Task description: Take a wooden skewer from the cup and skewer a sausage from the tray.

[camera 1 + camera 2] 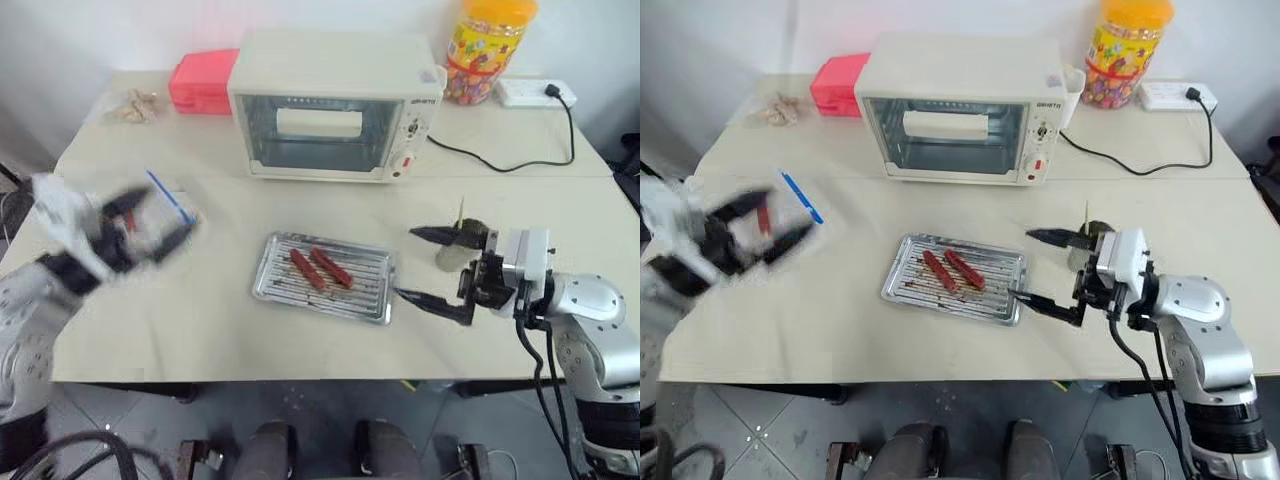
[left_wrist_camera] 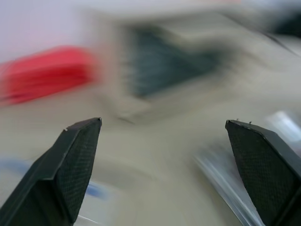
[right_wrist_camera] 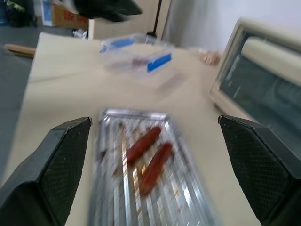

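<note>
Left gripper [image 1: 150,228]: we see its fingers spread wide over the clear plastic box [image 3: 136,56] at the table's left, with a reddish piece between them; we cannot tell whether it is gripped or loose.
Tray [image 1: 372,301]: we find it mid-table, in front of the toaster oven [image 1: 335,105], well apart from the box.
Sausages [image 1: 308,268]: we count two, side by side on the tray's ribbed bottom, slightly angled.
Right gripper [image 1: 432,268]: we note the fingers wide apart and empty, aimed toward the tray, just beside its right end.
Cup [image 1: 458,247]: we place it right of the tray, behind the right gripper's fingers, partly hidden by them.
Wooden skewer [image 1: 462,210]: we see one thin pale tip standing up out of the cup.
Risk, cup: we judge the fingers near enough to knock it over on the turn toward it.
Risk, skewer: we expect so thin a stick to slip or tilt if pinched off-centre.
Risk, sausage: we think it could roll along the ribs when pushed.
</note>
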You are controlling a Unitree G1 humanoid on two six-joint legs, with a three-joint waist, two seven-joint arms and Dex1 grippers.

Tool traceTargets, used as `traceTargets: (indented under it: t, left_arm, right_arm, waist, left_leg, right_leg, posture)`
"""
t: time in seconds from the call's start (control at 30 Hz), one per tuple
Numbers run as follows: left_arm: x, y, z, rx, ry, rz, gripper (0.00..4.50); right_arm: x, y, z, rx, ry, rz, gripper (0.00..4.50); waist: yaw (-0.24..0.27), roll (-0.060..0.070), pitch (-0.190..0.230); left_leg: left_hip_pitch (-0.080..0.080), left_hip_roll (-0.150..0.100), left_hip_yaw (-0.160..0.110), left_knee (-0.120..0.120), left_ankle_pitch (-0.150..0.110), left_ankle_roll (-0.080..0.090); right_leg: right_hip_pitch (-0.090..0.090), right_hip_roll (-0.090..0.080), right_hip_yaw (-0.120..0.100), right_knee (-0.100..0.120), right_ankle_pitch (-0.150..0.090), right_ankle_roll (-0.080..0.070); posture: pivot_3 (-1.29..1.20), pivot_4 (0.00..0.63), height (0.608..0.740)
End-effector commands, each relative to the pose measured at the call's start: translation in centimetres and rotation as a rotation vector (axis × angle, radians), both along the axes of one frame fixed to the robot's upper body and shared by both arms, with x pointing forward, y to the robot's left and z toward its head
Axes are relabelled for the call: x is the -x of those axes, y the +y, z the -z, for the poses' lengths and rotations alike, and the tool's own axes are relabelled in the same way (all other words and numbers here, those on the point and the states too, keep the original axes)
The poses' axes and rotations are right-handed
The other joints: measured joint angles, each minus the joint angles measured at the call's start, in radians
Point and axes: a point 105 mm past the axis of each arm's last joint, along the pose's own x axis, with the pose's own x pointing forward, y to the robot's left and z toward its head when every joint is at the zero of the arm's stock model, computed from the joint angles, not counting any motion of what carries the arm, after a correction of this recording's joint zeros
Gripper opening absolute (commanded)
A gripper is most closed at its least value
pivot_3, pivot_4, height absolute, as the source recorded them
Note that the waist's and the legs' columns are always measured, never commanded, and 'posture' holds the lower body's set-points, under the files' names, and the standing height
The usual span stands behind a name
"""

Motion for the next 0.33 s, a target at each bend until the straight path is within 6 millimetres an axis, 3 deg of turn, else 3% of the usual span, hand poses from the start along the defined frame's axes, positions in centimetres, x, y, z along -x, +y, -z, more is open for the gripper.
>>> traceTargets:
  t: [0.03,0.17,0.33]
  left_arm:
    - [2.3,0.6,2.6,-0.177,0.029,0.178,4.47]
    - [2.4,1.2,4.9,-0.21,0.054,0.144,4.47]
    - [2.1,0.2,5.8,-0.135,0.036,0.094,4.47]
  right_arm:
    - [0.9,-0.9,0.7,0.031,-0.009,-0.001,4.5]
    - [1.2,-1.7,3.1,0.066,0.015,0.036,4.5]
    - [1.6,-1.9,5.0,0.055,0.033,0.068,4.5]
  waist:
    - [0.0,0.001,0.001]
    - [0.009,0.001,0.001]
    - [0.011,0.001,0.001]
  left_leg:
    - [0.0,0.0,0.001,-0.001,0.0,0.0]
    - [0.0,0.001,-0.001,0.0,0.001,0.001]
    - [0.0,0.001,-0.001,-0.001,0.0,0.001]
  right_leg:
    - [0.0,0.0,0.0,-0.001,0.0,0.0]
    - [0.0,-0.003,0.0,-0.003,0.0,0.0]
    - [0.0,-0.004,0.0,0.001,0.0,0.001]
  posture:
    - [0.0,0.15,0.74]
    - [0.0,0.15,0.74]
    - [0.0,0.15,0.74]
